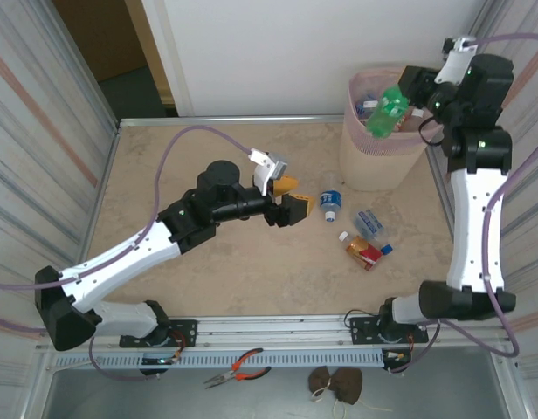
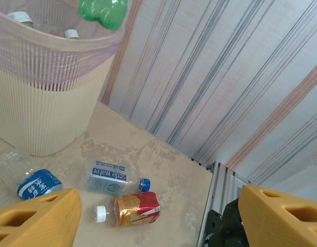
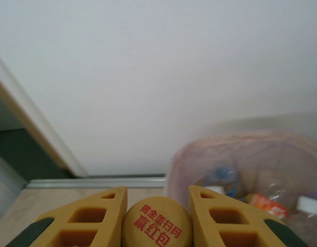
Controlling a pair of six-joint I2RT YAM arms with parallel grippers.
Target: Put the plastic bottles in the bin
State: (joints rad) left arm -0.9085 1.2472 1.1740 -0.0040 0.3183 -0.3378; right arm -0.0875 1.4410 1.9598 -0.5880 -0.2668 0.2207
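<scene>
The bin (image 1: 367,150) stands at the table's back right, pale ribbed plastic with a pink bag, and holds several bottles (image 2: 19,17). My right gripper (image 1: 416,94) is shut on a green bottle (image 1: 389,112) and holds it over the bin's mouth. In the right wrist view the fingers (image 3: 97,218) pinch the bottle's orange cap (image 3: 157,229), with the bin (image 3: 251,159) behind. My left gripper (image 1: 293,197) hovers open at mid-table. Three plastic bottles lie to its right: a blue-labelled one (image 1: 330,205), a soda-water one (image 1: 369,223) and a red-gold one (image 1: 363,251).
Through the left wrist view the bin (image 2: 45,108), the blue-labelled bottle (image 2: 34,182), the soda-water bottle (image 2: 109,176) and the red-gold bottle (image 2: 134,208) lie ahead of my left gripper (image 2: 158,226). The table's right rail (image 2: 223,190) meets a striped curtain. Pliers (image 1: 238,370) rest on the front ledge.
</scene>
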